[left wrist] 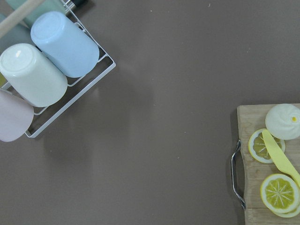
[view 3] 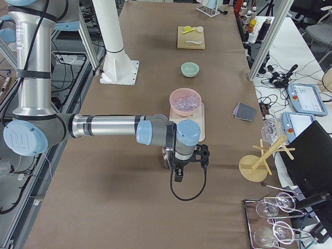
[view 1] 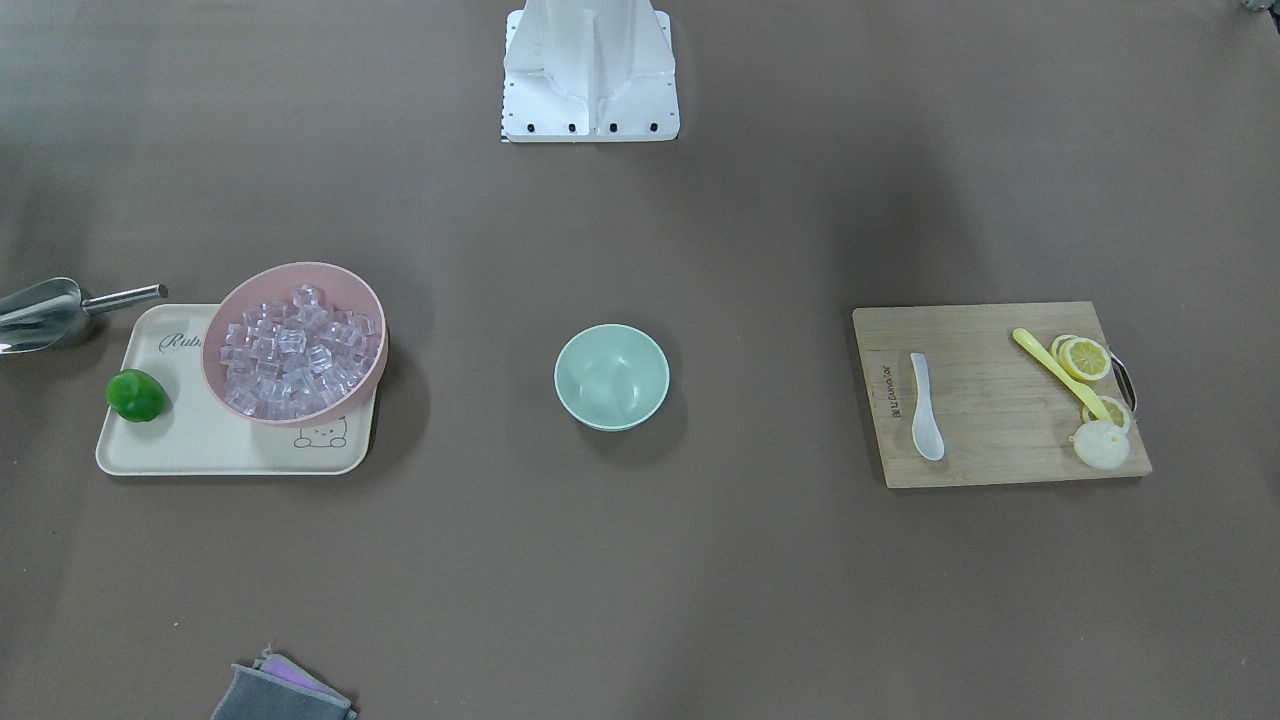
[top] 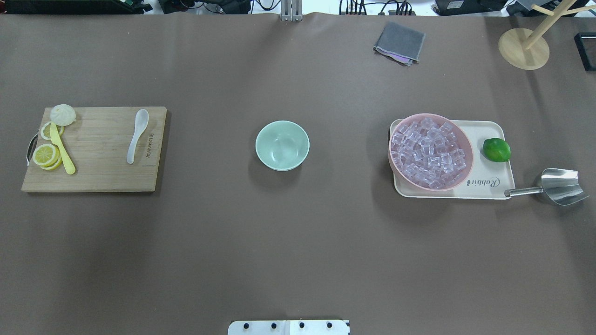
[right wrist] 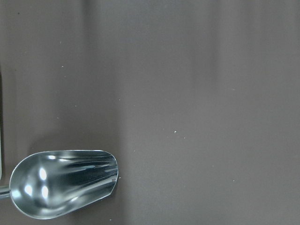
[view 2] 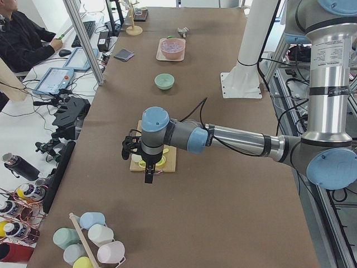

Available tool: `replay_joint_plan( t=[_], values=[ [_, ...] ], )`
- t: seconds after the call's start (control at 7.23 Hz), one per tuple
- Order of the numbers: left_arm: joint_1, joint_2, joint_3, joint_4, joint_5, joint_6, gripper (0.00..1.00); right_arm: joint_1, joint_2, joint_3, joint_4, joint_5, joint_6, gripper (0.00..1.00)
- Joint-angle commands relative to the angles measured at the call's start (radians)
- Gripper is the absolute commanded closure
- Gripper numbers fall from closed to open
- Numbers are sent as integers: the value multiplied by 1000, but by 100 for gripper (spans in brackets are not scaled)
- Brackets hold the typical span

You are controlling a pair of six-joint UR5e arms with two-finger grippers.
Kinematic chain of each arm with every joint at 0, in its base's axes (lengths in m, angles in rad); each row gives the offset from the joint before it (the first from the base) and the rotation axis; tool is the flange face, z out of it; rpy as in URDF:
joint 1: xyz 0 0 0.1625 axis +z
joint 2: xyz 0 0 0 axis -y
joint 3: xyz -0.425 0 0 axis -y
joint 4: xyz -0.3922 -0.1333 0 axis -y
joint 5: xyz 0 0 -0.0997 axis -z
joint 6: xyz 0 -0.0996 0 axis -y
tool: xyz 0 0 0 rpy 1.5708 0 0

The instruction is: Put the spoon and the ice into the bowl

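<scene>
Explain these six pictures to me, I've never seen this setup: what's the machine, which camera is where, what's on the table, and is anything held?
The machine is two robot arms at a brown table. Two pictures look down on it, one from behind the robot, one facing it. Two are taken from the table's ends: the near arm carries the left gripper in one and the right gripper in the other. The last two come from wrist cameras.

In the middle stands the empty mint bowl. The white spoon lies on the cutting board, which also holds lemon slices and a yellow knife. The ice fills a pink bowl on a tray with a lime; a steel scoop lies beside it.

Spoon and ice lie unheld. I cannot tell whether the grippers are open.
</scene>
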Motion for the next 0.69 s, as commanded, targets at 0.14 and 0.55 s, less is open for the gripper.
replay_joint_plan(
  t=[0.14,0.55],
  values=[
    [-1,3,4,6,2,0,2,6,-6,10,0,-4,2,0],
    [-1,2,5,6,-3,4,2,6,-7,10,0,-7,2,0]
  ],
)
